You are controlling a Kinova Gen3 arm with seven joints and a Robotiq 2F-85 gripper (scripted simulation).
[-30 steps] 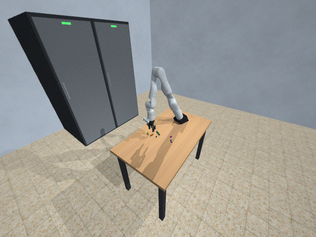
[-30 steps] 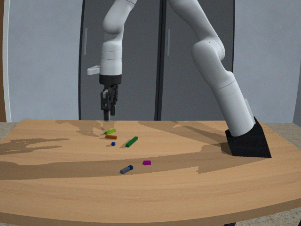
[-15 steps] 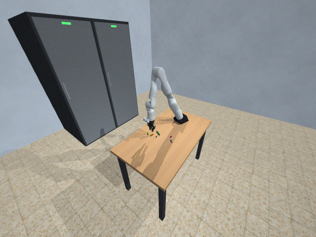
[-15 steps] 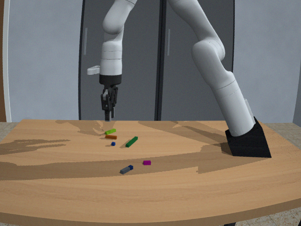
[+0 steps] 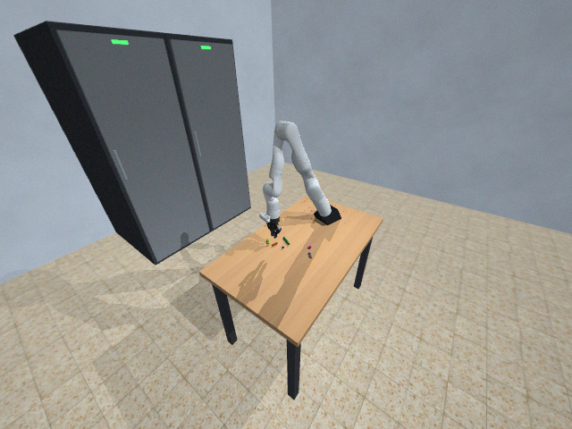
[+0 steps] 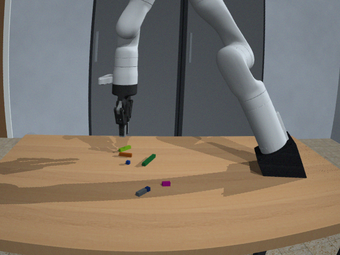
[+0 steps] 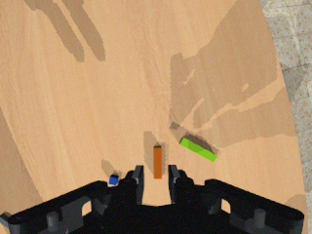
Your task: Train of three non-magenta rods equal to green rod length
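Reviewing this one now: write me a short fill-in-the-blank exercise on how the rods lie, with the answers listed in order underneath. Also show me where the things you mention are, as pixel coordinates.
1. The grey rod (image 6: pixel 141 192) lies end to end with a small ____ rod.
2. In the wrist view, the rod seen between the fingertips of the gripper (image 5: pixel 274 236) (image 6: pixel 123 135) (image 7: pixel 156 173) is ____.
3. Of all the rods on the table (image 5: pixel 258 277) (image 6: pixel 192 217) (image 7: pixel 122 97), the longest is ____.
4. The gripper hangs ____ the table top.

Missing words: blue; orange; green; above

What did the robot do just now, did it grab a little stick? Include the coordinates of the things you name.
No grab yet. The pincer's (image 5: pixel 275 236) (image 6: pixel 125 135) (image 7: pixel 156 171) two fingers moved inward, closer together, with a gap still between them. Nothing was picked up or let go. The orange rod (image 5: pixel 274 243) (image 6: pixel 125 154) (image 7: pixel 157 162), lime rod (image 5: pixel 267 241) (image 6: pixel 125 148) (image 7: pixel 198 149) and green rod (image 5: pixel 286 240) (image 6: pixel 149 160) stayed put.
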